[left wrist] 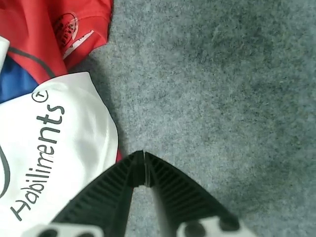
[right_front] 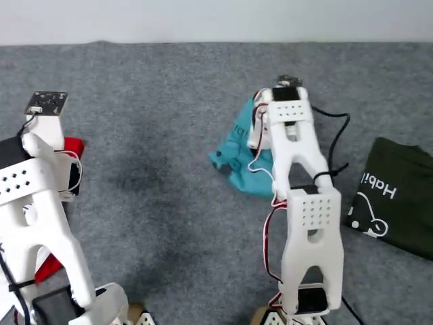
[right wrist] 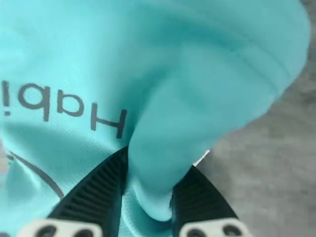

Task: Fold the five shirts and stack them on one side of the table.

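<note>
A crumpled teal shirt lies at the middle of the grey table, partly under the right arm. My right gripper is shut on a thick fold of the teal shirt. At the table's left edge lie a white shirt and a red shirt, with some blue cloth between them. My left gripper hovers beside the white shirt, shut with nothing in it. A folded dark green shirt lies at the right edge.
The grey carpet-like tabletop spreads between the two arms. The right arm's cables hang near the dark green shirt. The red shirt peeks out behind the left arm.
</note>
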Tool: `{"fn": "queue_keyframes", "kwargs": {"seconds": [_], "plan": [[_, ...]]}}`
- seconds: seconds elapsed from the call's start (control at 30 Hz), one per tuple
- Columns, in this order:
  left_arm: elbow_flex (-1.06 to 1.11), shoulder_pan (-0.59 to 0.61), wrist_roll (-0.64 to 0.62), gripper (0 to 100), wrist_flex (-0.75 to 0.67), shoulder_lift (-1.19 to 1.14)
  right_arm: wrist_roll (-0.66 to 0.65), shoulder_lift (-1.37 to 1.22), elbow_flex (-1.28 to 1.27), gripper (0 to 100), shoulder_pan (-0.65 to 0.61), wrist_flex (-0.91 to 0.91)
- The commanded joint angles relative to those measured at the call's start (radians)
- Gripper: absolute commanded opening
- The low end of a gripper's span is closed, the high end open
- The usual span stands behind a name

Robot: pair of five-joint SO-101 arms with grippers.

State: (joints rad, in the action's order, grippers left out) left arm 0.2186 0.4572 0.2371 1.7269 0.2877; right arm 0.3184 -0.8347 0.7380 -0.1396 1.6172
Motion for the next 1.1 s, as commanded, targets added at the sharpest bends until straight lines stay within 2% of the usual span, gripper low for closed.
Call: {"fn": "queue_keyframes", "kwargs": {"seconds": [0.0,0.13,0.37,0.67,0.8,1.07], "plan": [[-0.007,0.008,0.006,0,0.025,0.044,-0.160,0.160,0.014,0.9,0.041,0.104],[-0.007,0.006,0.006,0,0.025,0.044,-0.302,0.260,0.000,0.9,0.064,0.180],[-0.007,0.006,0.005,0,0.025,0.044,-0.439,0.509,-0.169,0.9,0.160,0.180],[-0.007,0.005,0.000,0,0.025,0.044,-0.623,0.797,-0.422,0.9,0.409,0.174],[-0.007,0.003,0.000,0,0.025,0.044,-0.681,0.849,-0.462,0.9,0.515,0.130],[-0.007,0.002,0.000,0,0.020,0.044,-0.795,0.858,-0.623,0.9,0.674,-0.079]]}}
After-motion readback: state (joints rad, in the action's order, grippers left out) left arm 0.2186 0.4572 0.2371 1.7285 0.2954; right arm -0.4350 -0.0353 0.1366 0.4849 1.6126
